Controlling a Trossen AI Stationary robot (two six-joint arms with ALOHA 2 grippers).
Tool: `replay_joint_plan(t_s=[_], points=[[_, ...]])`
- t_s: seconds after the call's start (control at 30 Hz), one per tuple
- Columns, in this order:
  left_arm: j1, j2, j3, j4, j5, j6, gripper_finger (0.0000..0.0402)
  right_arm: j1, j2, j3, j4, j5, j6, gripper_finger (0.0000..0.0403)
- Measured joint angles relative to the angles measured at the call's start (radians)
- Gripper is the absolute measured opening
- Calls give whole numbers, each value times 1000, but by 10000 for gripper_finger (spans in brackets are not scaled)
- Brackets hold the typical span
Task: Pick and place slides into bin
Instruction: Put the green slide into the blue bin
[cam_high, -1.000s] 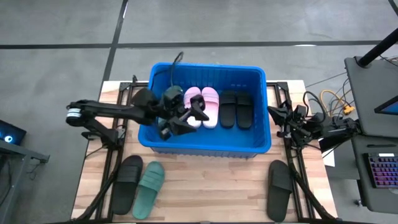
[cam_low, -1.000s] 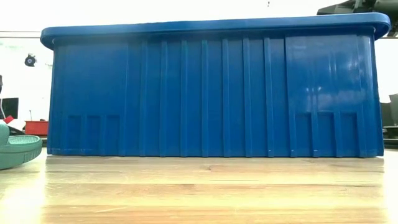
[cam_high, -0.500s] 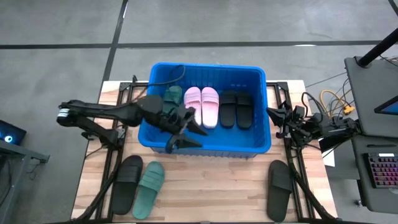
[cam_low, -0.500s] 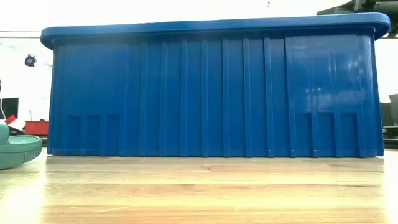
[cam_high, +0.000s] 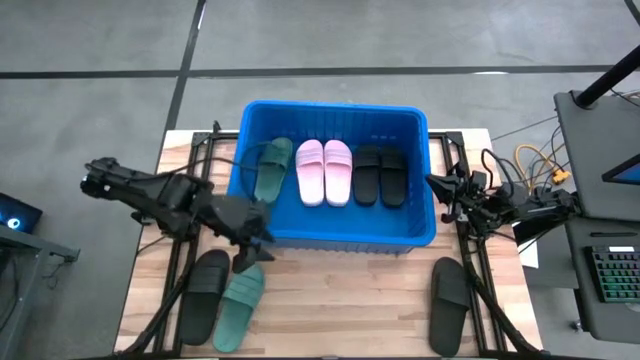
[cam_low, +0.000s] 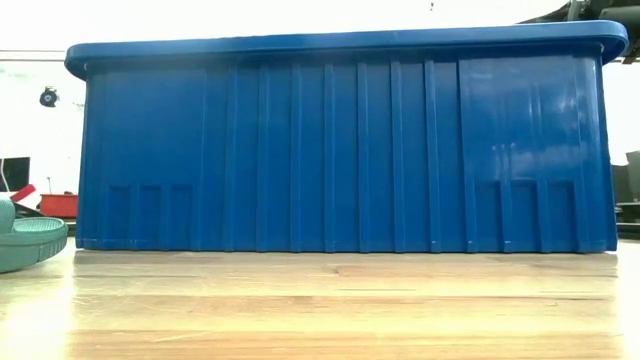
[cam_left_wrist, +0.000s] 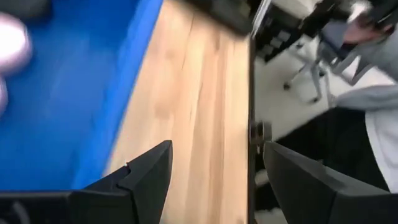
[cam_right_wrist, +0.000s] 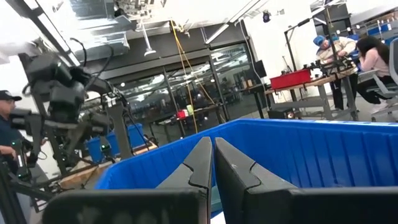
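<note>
Bin (cam_high: 330, 232): bright blue ribbed crate at the far middle of the wooden worktop (cam_high: 340, 300); in the low view its near wall fills most of the frame.

Contents, left to right in the high view: one dark green slide (cam_high: 272, 168), lying slightly tilted; two light pink slides (cam_high: 324, 171) side by side; two black slides (cam_high: 380, 175) side by side.

Slides on the worktop, outside the bin: one black slide (cam_high: 203, 296) and one dark green slide (cam_high: 239, 304), just beside each other near the front left; one black slide (cam_high: 450, 304) near the front right.

Left tool (cam_high: 247, 252): fingers apart, empty, over the worktop just outside the bin's front left corner, above the front-left pair.

Right tool (cam_high: 434, 186): fingers together, empty, at the bin's right wall, parked.
</note>
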Motion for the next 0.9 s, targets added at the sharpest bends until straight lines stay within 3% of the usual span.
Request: replay_joint_plan(t_s=[0.4,0.8,0.9], points=[[-164,97,-18,-260,2,-140,237,0,0,-14,0,1,-10,8],[-341,313,-81,-275,-1,-140,237,0,-2,-39,0,2,-10,8],[-387,346,-83,-277,-41,-140,238,0,-2,-39,0,2,-15,8]])
